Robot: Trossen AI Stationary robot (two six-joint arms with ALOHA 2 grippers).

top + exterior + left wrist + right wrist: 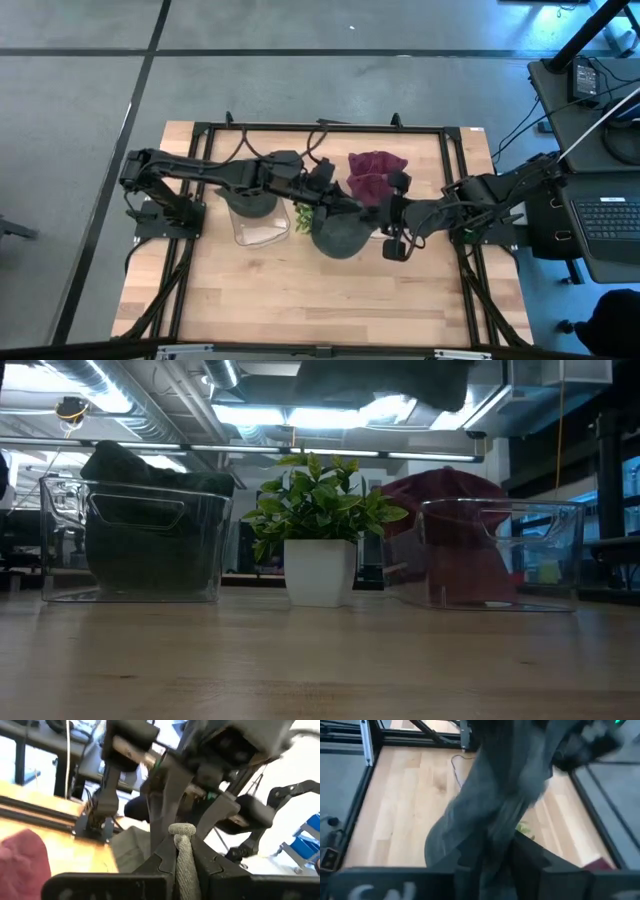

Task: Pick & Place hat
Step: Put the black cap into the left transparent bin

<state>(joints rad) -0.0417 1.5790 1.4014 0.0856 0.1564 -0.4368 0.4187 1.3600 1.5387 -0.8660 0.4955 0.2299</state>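
Note:
A dark grey hat [340,238] hangs in the air between my two grippers over the middle of the table. In the low view only its underside [385,380] shows, at the top of the picture. My left gripper [335,203] reaches in from the left and is shut on the hat's upper edge. My right gripper [385,218] comes from the right and is starting to open on its right side. A maroon hat [375,175] lies in the clear bin [500,555] behind them. Another dark hat [250,200] sits in the left clear bin [135,545]. My left gripper [184,865] pinches a rolled grey edge of the hat [182,831] between its two fingers. The fabric stands up out of the shut fingers, and the hat is lifted clear of the table. My right gripper [495,855] is starting to open around bunched grey fabric of the hat [500,785], several layers gathered together. The fabric stretches away from the fingers above the wooden tabletop.
A small green plant in a white pot [320,565] stands between the two clear bins, just under the hanging hat. A black frame [320,128] runs round the table edges. The near half of the wooden tabletop [300,300] is bare.

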